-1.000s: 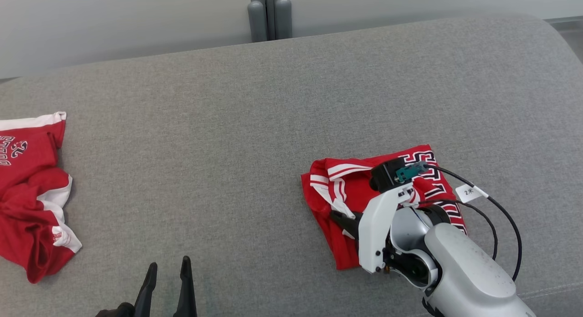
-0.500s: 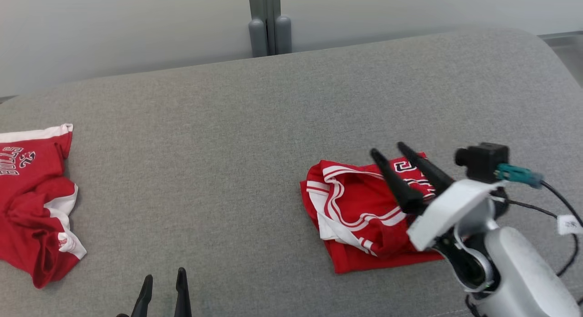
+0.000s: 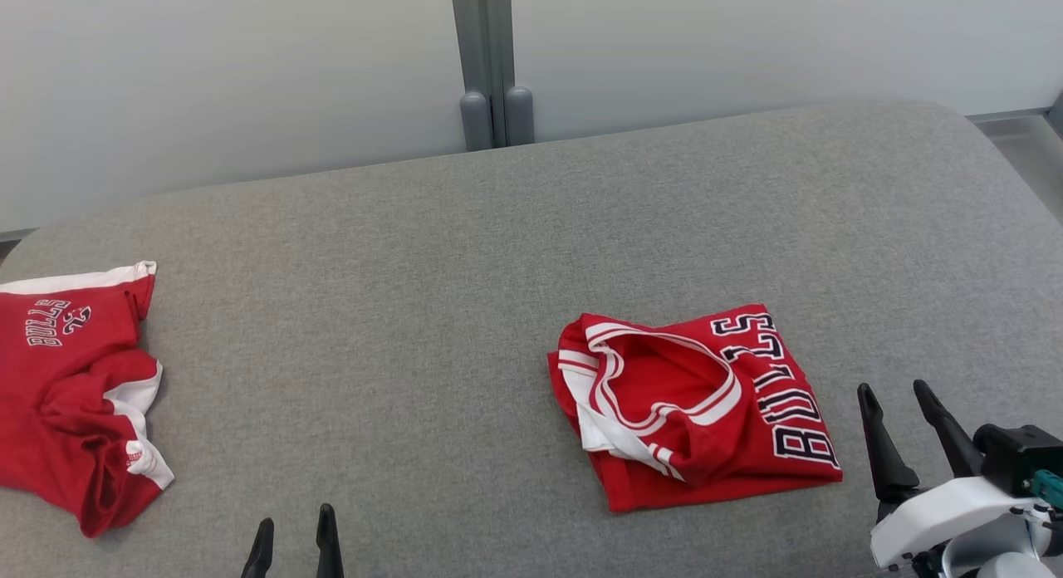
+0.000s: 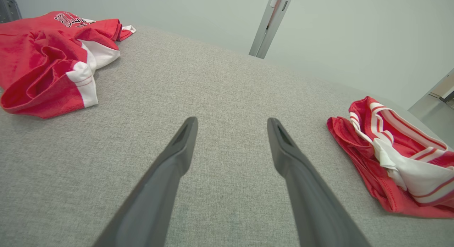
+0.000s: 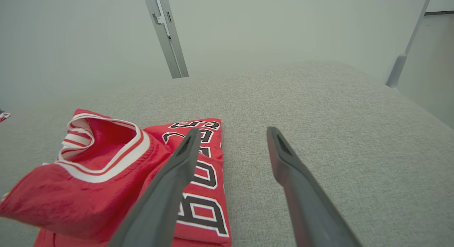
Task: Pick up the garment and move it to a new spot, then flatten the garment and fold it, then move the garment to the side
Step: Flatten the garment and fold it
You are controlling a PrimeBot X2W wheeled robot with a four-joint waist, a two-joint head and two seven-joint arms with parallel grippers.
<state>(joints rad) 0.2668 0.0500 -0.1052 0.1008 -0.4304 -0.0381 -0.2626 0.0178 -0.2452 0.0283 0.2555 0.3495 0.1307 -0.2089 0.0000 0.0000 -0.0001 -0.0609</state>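
head: high, looking down and forward over grey surface (image 3: 415, 271) | left wrist: low, close, facing far | right wrist: low, close, facing far | all share folded jersey (image 3: 698, 420) (image 4: 358, 147) (image 5: 88, 193)

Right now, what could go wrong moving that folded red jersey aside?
The folded red Bulls jersey looks loose: its white-trimmed neckline puffs up, so a pinch from the open right gripper may catch one layer and undo the fold. Dragging it across the grey woven cushion could bunch it. Leftward, the crumpled red and white shorts take up room.
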